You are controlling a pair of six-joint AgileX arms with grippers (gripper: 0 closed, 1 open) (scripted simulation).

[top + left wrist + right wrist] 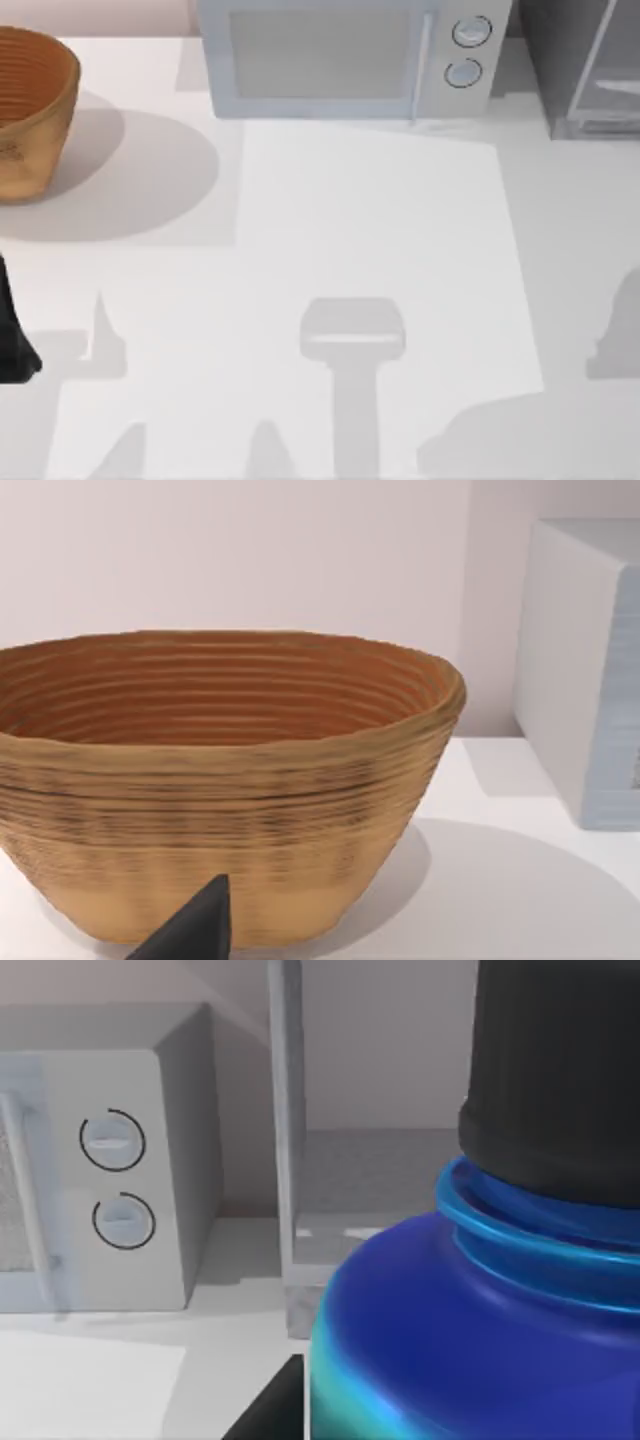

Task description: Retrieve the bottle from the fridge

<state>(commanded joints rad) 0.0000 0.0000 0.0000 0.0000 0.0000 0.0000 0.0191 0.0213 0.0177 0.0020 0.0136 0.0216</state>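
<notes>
A: Left to right, microwave (pixel 350 60) as the landmark. Go.

B: Far left of the microwave, wicker basket (pixel 30 110) on the table (pixel 370 220). Left arm (pixel 12 335) sits parked at the table's left edge, well in front of the basket. Left wrist view looks straight at the basket, with one dark fingertip (pixel 195 930) poking in low. Spread or pressed together? Can't tell.

A: Microwave itself?

B: Back of the table, door closed, two round knobs (pixel 470 50) on its right end.

A: Right of it?

B: Fridge (pixel 590 70), just beside the microwave, door (pixel 285 1140) swung open, pale shelf inside. Right wrist view has the bottle (pixel 470 1300) huge and close: blue body going teal low down, bright blue ring, black cap (pixel 555 1070). It's in front of the open fridge, right of the microwave, looks outside the cabinet.

A: Right gripper pinching it?

B: Probably, since the bottle sits that tight to the wrist camera, but the fingers aren't readable. Can't tell.

A: Step in hand?

B: My read: carrying it out. Do it well by keeping the bottle upright, pulling straight back clear of the door edge, staying off the microwave's knob end, then lowering onto bare table in front.
</notes>
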